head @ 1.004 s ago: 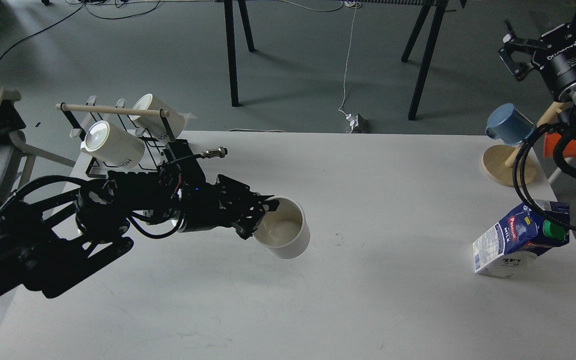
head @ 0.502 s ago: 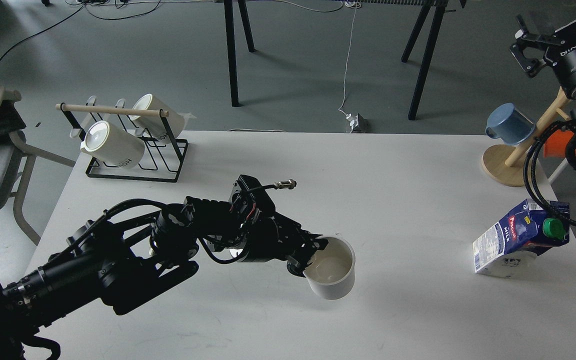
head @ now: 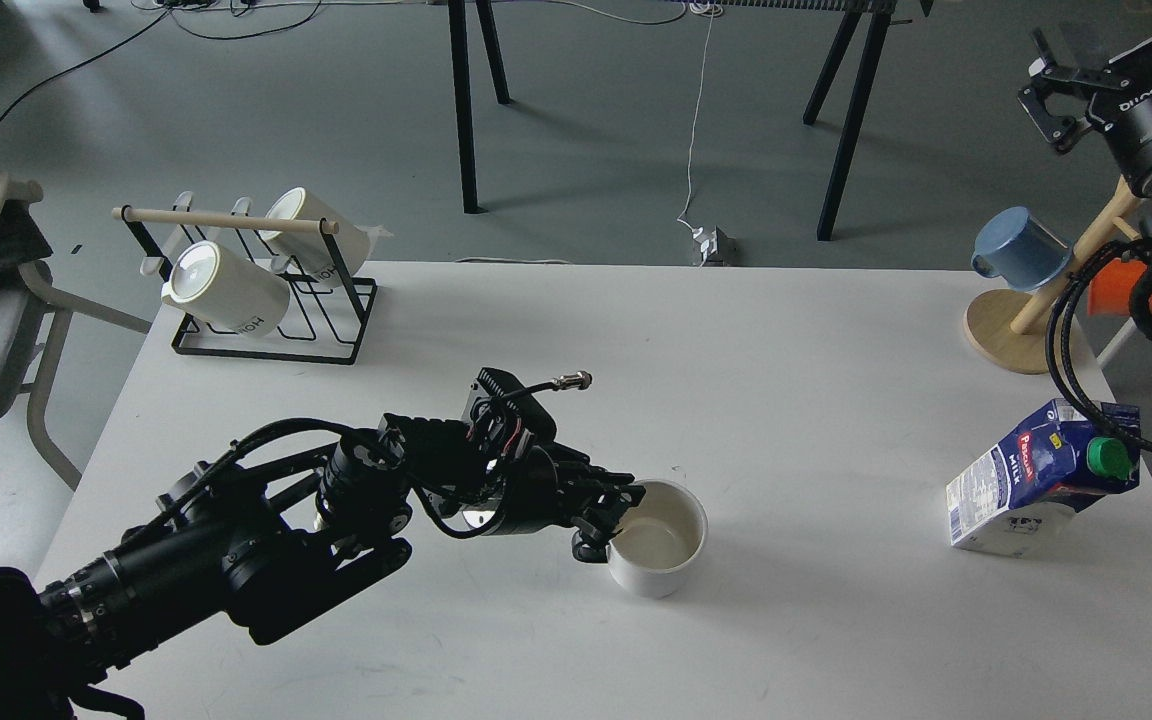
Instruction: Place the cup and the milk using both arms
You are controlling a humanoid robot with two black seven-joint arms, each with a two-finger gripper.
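A white cup [head: 658, 538] stands upright on the white table [head: 796, 380], near its middle front. My left gripper [head: 612, 517] is opening at the cup's left rim, one finger inside and one outside. A blue and white milk carton [head: 1036, 488] with a green cap stands upright at the table's right edge. My right gripper [head: 1061, 95] is high at the upper right, above and behind the carton, holding nothing; its fingers look apart.
A black wire rack [head: 266, 300] with two white mugs stands at the back left. A wooden mug tree [head: 1021, 330] with a blue mug [head: 1018, 248] stands at the back right. Black cables hang over the carton. A chair stands left of the table.
My left gripper carried the cup from the left toward the middle front and lowered it; the cup went from tilted to upright on the table. My right gripper rose slightly to the right.
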